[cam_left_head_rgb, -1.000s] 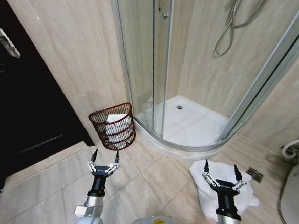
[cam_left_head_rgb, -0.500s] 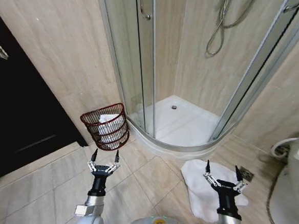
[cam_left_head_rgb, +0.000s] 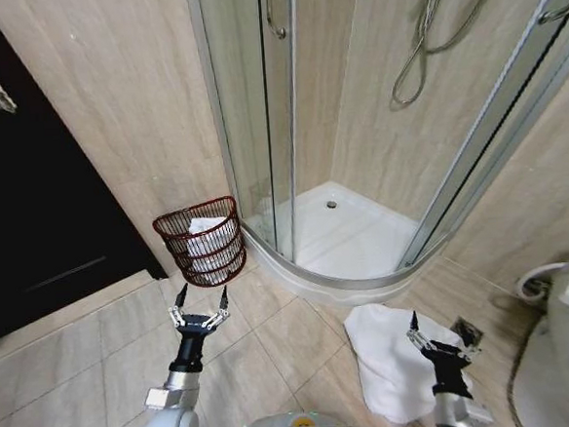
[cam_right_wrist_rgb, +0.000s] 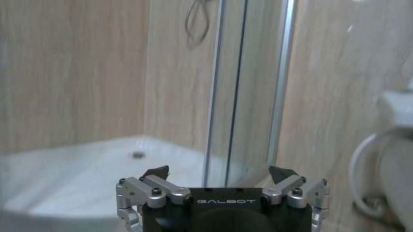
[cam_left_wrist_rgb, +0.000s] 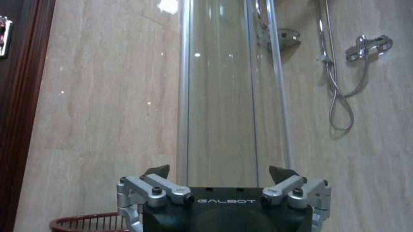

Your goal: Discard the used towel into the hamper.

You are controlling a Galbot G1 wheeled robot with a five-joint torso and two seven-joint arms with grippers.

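One white towel [cam_left_head_rgb: 392, 357] lies crumpled on the floor tiles [cam_left_head_rgb: 100, 363] at the near right, just outside the curved edge of the shower tray [cam_left_head_rgb: 350, 238]. Your right gripper [cam_left_head_rgb: 440, 337] hangs directly above it with its jaws spread wide and nothing between them. Your left gripper [cam_left_head_rgb: 199, 304] is held over bare floor at the near left, its jaws equally wide and empty.

Expect the towel to be soft, limp and light; if it is damp it will likely be heavier and cling to the tile. It will not keep any shape, so a pinch on a flat single layer may slip or lift only a corner. You would do better to close on a raised fold or bunched ridge near the middle of the heap, so most of the cloth comes up together and less trails.

Far left of the towel, against the beige wall [cam_left_head_rgb: 121, 108] beside the glass shower door [cam_left_head_rgb: 248, 109], stands the hamper [cam_left_head_rgb: 203, 243], with something white already inside. It looks light and open-rimmed, so a dangling towel end could snag or tip it.
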